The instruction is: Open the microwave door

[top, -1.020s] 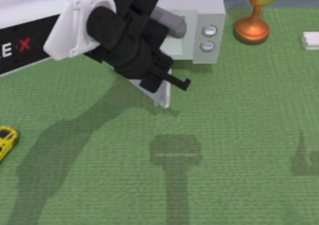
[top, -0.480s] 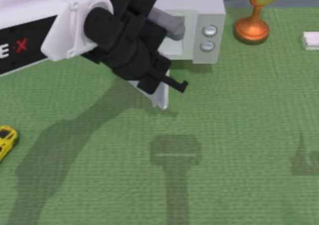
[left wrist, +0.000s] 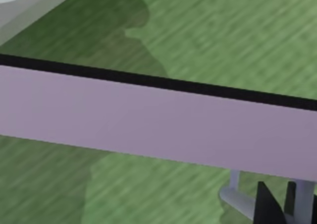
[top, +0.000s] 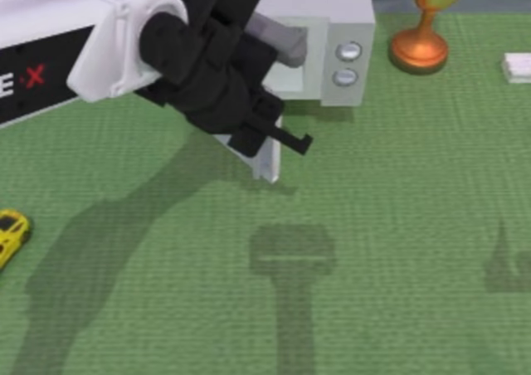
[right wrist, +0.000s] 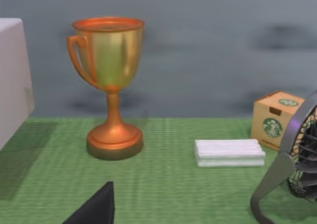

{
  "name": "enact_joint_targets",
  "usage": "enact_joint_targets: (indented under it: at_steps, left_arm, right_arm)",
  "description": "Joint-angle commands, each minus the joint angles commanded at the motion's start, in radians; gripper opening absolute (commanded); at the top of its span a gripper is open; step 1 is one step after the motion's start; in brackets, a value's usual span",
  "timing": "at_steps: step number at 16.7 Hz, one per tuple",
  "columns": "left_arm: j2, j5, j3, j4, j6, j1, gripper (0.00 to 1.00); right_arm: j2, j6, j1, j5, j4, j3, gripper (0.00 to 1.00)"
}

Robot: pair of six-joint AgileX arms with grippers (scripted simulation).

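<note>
The light grey microwave stands at the table's back middle, with two silver knobs on its front panel. The microwave door is swung far out toward the front, and the cavity behind it shows. My left gripper is at the door's free end, shut on the slim handle bar. The left wrist view has the door as a wide pale band, with the handle between the black fingertips. My right gripper is parked out of the top view, near the table's right side.
A gold trophy stands right of the microwave, and a folded white cloth lies at the right edge. A yellow toy car sits at the left edge. The right wrist view adds a coffee carton and a fan.
My left gripper has drawn slightly left with the handle, and the door has swung a little wider. In the last half second almost nothing moved.
</note>
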Motion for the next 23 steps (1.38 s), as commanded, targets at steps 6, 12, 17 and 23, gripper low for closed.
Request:
enact_joint_targets:
  at_steps: [6,12,17,23]
  left_arm:
    - [0.0,0.0,0.0,0.0,0.0,0.0,0.0]
    - [-0.007,0.012,-0.005,0.001,0.009,0.001,0.0]
    - [-0.051,0.067,-0.053,0.002,0.116,0.042,0.0]
    - [-0.056,0.079,-0.065,-0.002,0.137,0.05,0.0]
  right_arm:
    - [0.0,0.0,0.0,0.0,0.0,0.0,1.0]
    - [0.0,0.0,0.0,0.0,0.0,0.0,1.0]
    - [0.0,0.0,0.0,0.0,0.0,0.0,1.0]
    - [0.0,0.0,0.0,0.0,0.0,0.0,1.0]
